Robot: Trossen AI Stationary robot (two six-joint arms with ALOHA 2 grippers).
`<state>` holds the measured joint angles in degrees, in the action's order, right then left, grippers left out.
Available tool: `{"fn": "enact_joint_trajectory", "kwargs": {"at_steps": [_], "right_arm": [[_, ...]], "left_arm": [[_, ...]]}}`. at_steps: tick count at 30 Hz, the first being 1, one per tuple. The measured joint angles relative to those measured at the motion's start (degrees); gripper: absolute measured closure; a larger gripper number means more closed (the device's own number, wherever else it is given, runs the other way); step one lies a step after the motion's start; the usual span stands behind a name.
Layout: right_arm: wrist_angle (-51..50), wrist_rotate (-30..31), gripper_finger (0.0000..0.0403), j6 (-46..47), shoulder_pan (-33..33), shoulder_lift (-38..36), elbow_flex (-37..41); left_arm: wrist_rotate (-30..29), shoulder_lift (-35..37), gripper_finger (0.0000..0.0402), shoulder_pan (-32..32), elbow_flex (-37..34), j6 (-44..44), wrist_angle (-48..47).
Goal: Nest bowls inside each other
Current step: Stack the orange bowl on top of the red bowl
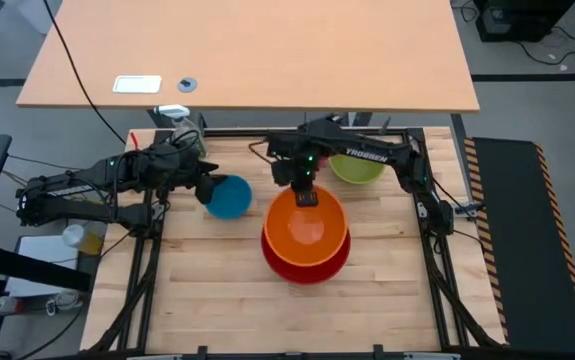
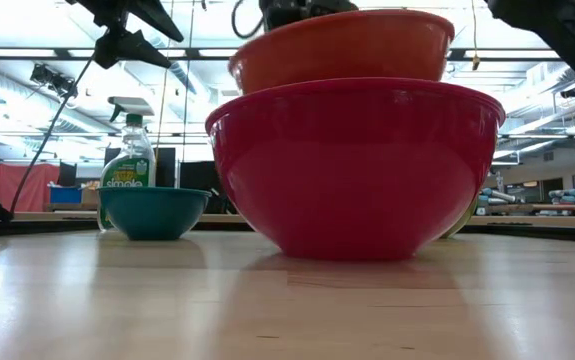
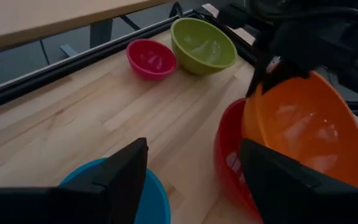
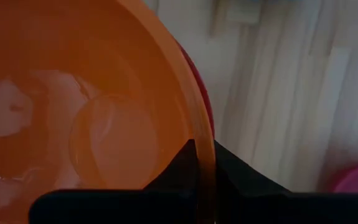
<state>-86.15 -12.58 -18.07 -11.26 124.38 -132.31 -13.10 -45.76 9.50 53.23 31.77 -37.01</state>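
Note:
The orange bowl sits tilted in the mouth of the red bowl, which stands on its base mid-table. My right gripper is shut on the orange bowl's far rim. The blue bowl stands on its base to the left. My left gripper hovers open at its left side, its fingers above the blue bowl and apart from it. The lime green bowl and the pink bowl stand at the far right. In the high view my right arm hides the pink one. My right gripper pinches the orange bowl's rim on its far side, one finger inside the bowl and one outside. The fingers come from above, pointing steeply down. The bowl is tilted, its lower part inside the red bowl; whether it rests there, I cannot tell.
A spray bottle stands at the far left behind the blue bowl. Beyond the worktop's far edge is a light wooden desk. Black frame rails run along both sides. Bare wood lies in front of the red bowl.

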Motion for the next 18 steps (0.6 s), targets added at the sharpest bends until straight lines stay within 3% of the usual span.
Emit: {"fn": "enact_joint_trajectory", "kwargs": {"at_steps": [4, 18], "right_arm": [[2.57, 1.35, 0.0373, -1.02, 2.55, 0.00, 0.54], [8.84, 4.63, 0.0373, 1.01, 6.35, -0.11, 13.91]], "left_arm": [[0.00, 0.00, 0.0143, 0.01, 0.00, -0.02, 0.00], [0.00, 0.00, 0.0143, 0.02, 0.00, -1.53, -0.02]]}}
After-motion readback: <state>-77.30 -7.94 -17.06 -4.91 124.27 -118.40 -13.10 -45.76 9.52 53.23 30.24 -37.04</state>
